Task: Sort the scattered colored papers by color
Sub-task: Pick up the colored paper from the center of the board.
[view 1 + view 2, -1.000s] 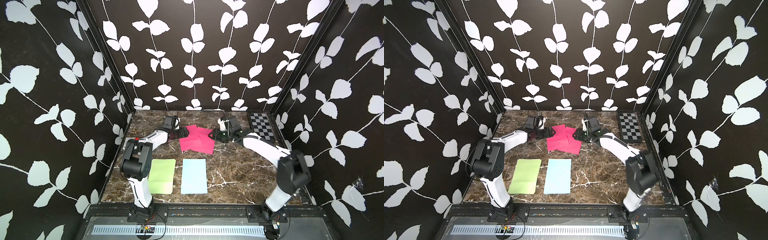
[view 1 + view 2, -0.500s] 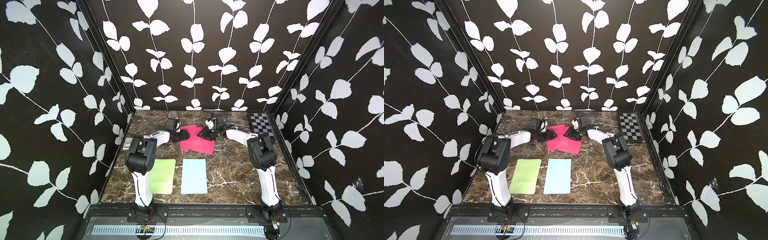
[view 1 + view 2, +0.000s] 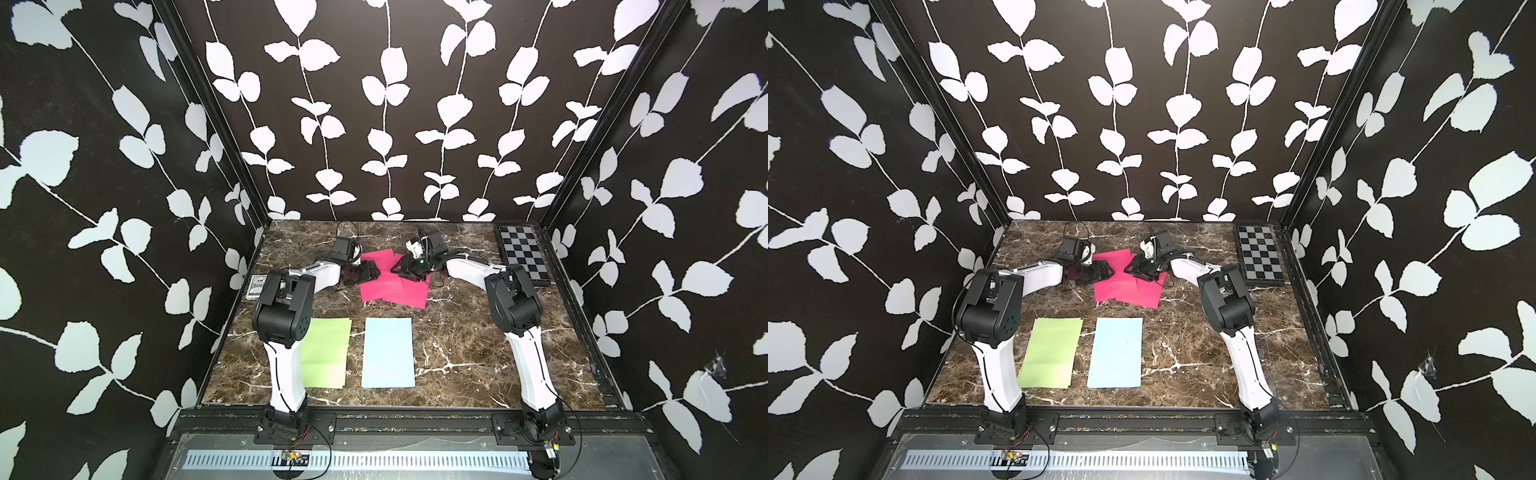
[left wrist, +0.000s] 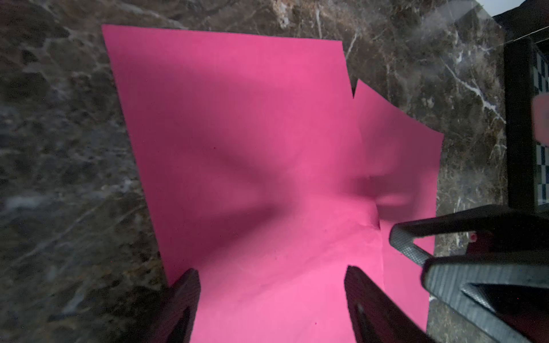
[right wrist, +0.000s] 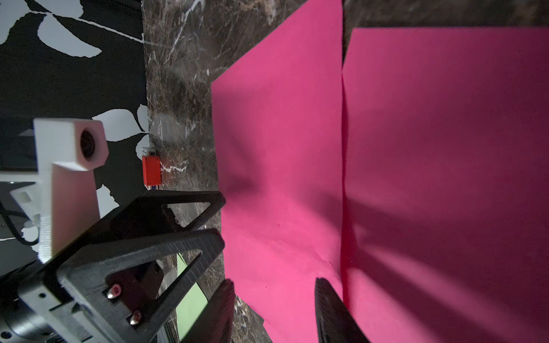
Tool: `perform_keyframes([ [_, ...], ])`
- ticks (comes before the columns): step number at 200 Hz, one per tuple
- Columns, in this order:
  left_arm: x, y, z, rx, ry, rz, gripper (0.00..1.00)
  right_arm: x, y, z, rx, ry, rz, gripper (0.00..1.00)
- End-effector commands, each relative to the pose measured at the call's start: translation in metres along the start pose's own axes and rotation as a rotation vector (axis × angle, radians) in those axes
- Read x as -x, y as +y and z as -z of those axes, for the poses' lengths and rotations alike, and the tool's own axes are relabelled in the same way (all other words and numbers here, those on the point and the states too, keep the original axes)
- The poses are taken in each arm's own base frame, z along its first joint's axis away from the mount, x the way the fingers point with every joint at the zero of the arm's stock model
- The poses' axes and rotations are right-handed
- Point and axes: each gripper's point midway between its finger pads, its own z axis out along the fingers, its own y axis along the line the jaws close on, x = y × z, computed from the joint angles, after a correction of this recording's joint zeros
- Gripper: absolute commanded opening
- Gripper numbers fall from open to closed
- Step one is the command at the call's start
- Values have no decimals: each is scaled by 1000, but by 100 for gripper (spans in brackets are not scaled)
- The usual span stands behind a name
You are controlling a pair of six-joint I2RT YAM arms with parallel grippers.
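Marbled brown tabletop (image 3: 457, 353), both top views: overlapping magenta pink paper sheets (image 3: 392, 286) lie askew. On that pile's near side, your light green paper sheet (image 3: 328, 353) and light blue paper sheet (image 3: 388, 353) lie side by side, apart, long axes pointing toward it. Left wrist view: your left gripper (image 4: 270, 276) straddles the pile, fingers spread. Right wrist view: your right gripper (image 5: 274, 285) hangs over the pile's edge, fingers apart.

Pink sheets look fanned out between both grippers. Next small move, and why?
Probably nudge the left gripper and right gripper toward each other. Both stand open at opposite edges of the pink sheets, which overlap askew, while the green paper and blue paper already lie squared.
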Motion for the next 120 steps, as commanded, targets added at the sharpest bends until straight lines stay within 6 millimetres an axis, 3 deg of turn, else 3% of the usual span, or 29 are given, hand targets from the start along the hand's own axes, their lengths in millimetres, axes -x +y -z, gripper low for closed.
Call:
perform_keyframes([
  [1, -14, 9, -7, 31, 44, 4, 79, 20, 7, 4, 24, -45, 41, 44],
  [61, -20, 12, -10, 34, 62, 7, 79, 30, -9, 6, 7, -53, 23, 44],
  [120, -22, 12, -11, 26, 69, 2, 81, 26, -26, -12, 10, -18, -5, 44],
])
